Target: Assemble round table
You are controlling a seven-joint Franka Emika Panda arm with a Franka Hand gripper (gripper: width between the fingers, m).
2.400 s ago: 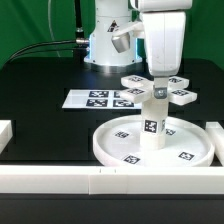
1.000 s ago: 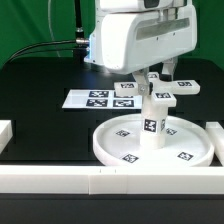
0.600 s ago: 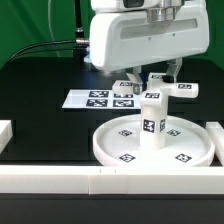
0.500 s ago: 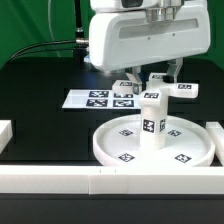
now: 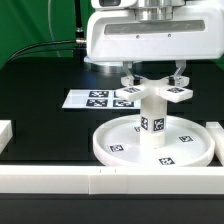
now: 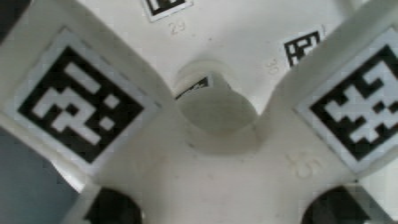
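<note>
Black table (image 5: 40, 120), green backdrop (image 5: 30, 25)

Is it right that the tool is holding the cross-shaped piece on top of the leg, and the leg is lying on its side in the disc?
Not quite. The exterior view shows the leg standing upright in the disc, with the tool holding the cross-shaped piece on top.

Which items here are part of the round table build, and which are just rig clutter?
Part of the job:
- round disc
- cylinder leg, upright on the disc
- cross-shaped piece, on top of the leg, under the gripper

Not part of it:
- marker board
- white border rails
</note>
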